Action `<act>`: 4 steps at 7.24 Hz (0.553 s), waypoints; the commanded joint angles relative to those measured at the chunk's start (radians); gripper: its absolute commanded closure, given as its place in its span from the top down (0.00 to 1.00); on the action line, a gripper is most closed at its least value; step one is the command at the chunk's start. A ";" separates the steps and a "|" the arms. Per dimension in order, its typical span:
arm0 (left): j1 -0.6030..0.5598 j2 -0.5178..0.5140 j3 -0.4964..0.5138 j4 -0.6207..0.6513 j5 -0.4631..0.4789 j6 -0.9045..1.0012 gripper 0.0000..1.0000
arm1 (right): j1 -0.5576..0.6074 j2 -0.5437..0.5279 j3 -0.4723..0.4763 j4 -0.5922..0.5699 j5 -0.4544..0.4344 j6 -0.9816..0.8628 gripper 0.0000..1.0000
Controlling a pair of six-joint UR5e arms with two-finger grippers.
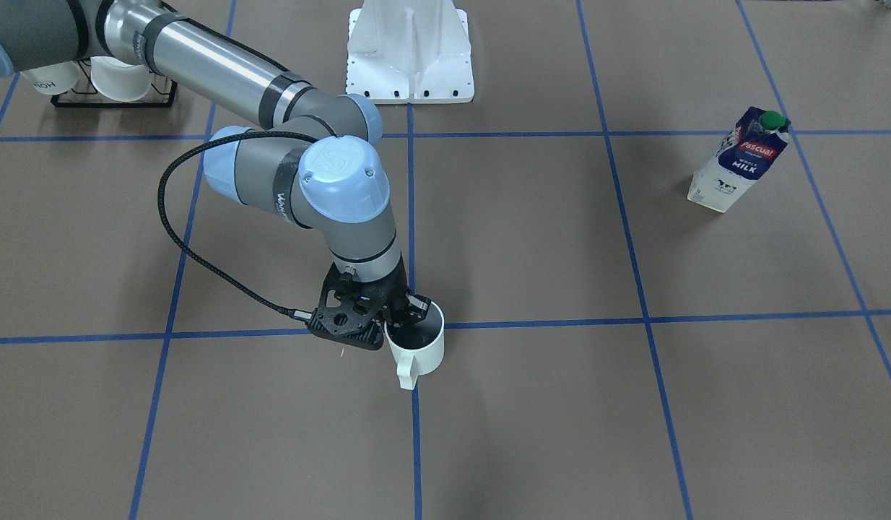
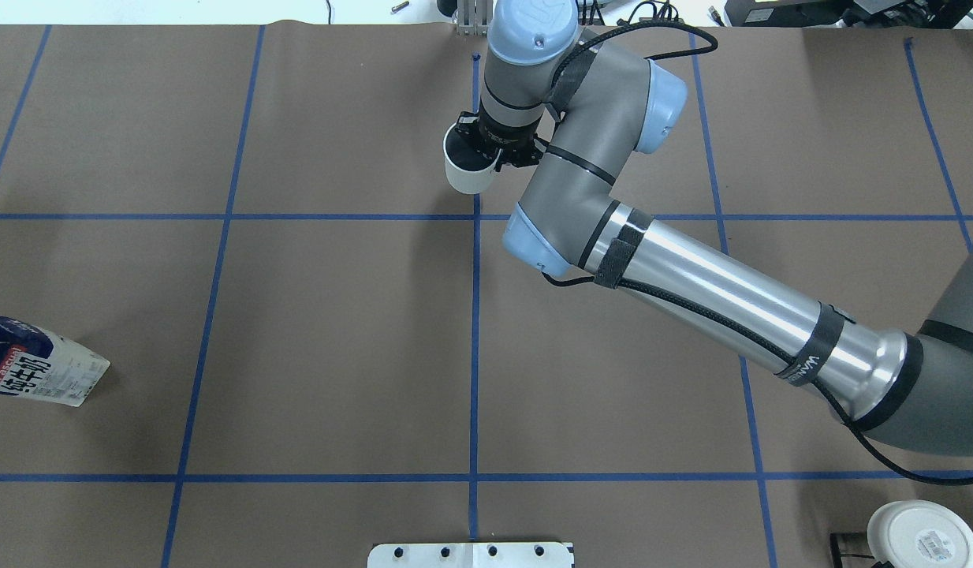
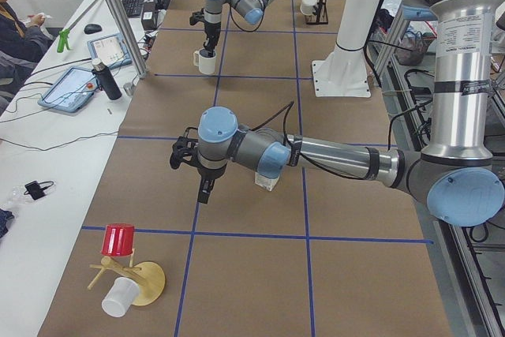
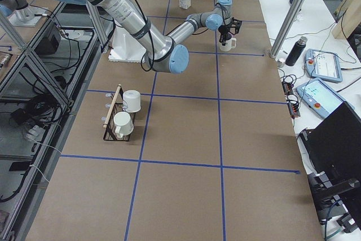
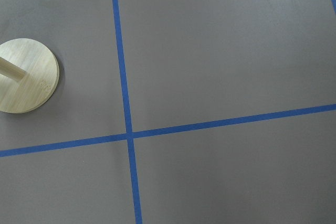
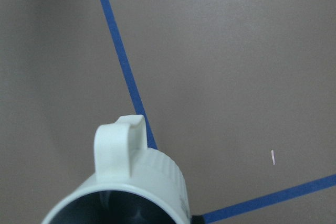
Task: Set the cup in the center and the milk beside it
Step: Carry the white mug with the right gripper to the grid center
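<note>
Brown gridded surface (image 2: 337,331), overhead view: the right gripper (image 2: 493,154) points down, its jaws closed on the rim of the cup (image 2: 469,180), which sits at their left side. The center (image 2: 476,216) lies just short of the jaws on the robot's side, apart from the cup's wall in this view. The milk (image 2: 41,375) is at the frame's left edge, well apart from the jaws.

Front-facing view: one finger is inside the cup's dark interior and one outside, gripping the rim on the side nearest the robot. The loop handle points away from the jaws, toward the camera. The cup overlaps the center here. The milk stands upright, far from the jaws toward the robot's left.

Left side view: the left gripper (image 3: 203,189) hangs fingers-down above the surface; how far its jaws are parted cannot be told. The milk's white base shows behind that arm's wrist. Far off, the right jaws hold the cup upright beside the center; whether its base touches the surface cannot be told.

Right side view: the cup is below the right jaws, just beside the center on the operators' side, with the milk beyond.

Left wrist view: brown surface, a tape crossing (image 5: 128,135) and a round wooden base (image 5: 26,74).

Right wrist view: below the jaws, the cup's rim and handle fill the lower left, two tape lines (image 6: 123,66) converging beneath it.
</note>
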 commanded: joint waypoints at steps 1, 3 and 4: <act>0.001 0.002 -0.003 0.000 0.000 -0.003 0.98 | 0.021 0.013 0.020 -0.001 0.042 -0.021 1.00; 0.036 0.001 -0.068 -0.020 -0.006 -0.174 0.98 | 0.195 -0.010 0.095 -0.019 0.285 -0.057 1.00; 0.094 0.012 -0.134 -0.024 -0.006 -0.287 0.98 | 0.272 -0.119 0.205 -0.036 0.350 -0.077 1.00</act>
